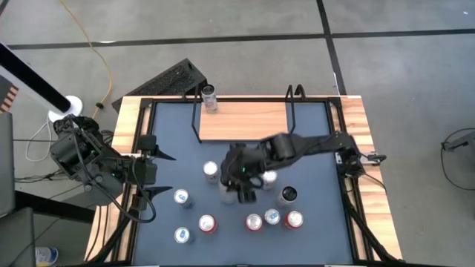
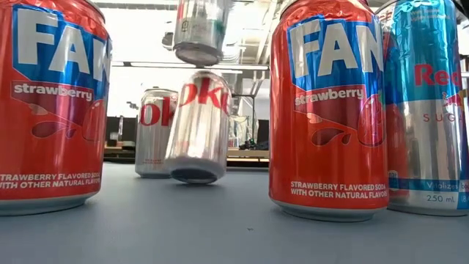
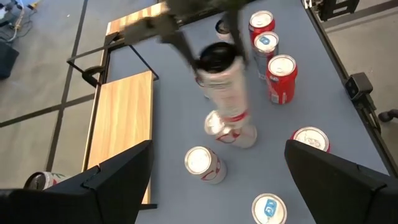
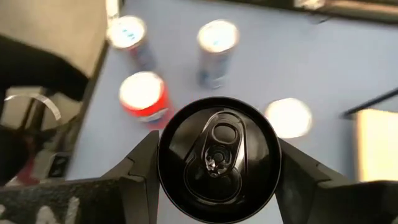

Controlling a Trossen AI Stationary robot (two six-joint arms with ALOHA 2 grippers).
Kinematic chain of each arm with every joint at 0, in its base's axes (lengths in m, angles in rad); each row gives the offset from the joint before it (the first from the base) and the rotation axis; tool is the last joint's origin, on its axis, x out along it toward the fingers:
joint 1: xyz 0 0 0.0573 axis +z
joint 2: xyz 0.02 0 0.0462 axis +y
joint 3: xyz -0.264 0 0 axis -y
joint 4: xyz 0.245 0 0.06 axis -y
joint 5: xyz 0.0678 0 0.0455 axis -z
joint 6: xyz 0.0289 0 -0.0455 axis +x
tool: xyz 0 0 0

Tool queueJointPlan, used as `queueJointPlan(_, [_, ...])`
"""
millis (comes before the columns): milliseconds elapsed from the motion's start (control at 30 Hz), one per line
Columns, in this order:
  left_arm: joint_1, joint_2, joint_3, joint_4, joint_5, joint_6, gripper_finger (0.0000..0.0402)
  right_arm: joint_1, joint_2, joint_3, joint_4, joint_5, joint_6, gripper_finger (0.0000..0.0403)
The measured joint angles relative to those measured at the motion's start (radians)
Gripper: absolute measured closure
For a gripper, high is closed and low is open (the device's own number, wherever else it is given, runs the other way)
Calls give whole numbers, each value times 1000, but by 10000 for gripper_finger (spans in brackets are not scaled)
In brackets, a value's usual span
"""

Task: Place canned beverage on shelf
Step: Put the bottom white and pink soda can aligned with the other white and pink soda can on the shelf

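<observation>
1. My right fingers (image 4: 214,180) clasp a black-topped cylindrical metal can (image 4: 216,158), lifted off the blue-grey surface (image 1: 312,148).
2. My left fingers (image 3: 217,186) stand released, well apart from it.
3. The light-wood shelf (image 1: 245,120) lies beyond my right fingers.

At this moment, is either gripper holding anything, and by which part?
The right gripper holds a black-topped can, its fingers clamped on opposite sides of the body just under the top rim. The left gripper stands open and holds nothing.

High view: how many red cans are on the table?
3, all in the near row: left red can, middle red can, right red can. The right arm reaches across the table's middle and could hide another.
</observation>
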Motion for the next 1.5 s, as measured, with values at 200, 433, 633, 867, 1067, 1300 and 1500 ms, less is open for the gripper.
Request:
queueJointPlan(200, [0,0,0,-2,-1,-1,50,-67,-31,0,44,3,-18,192])
queueJointPlan(433, [0,0,0,-13,-3,-18,50,-87,-31,-1,33,34,-116,191])
queueJointPlan(633, [-15,0,0,-32,2,-60,50,-200,-17,0,71,43,-167,191])
queueJointPlan(867, [-51,0,0,-38,1,-64,50,-354,9,1,150,-14,-231,191])
queueJointPlan(1067, [-68,0,0,-81,-17,-96,50,-493,71,0,226,-102,-265,191])
queueJointPlan(1300, [-69,0,0,-102,-26,-115,50,-589,154,-1,245,-182,-288,191])
queueJointPlan(1500, [-69,0,0,-104,-35,-115,50,-622,191,3,292,-235,-284,191])
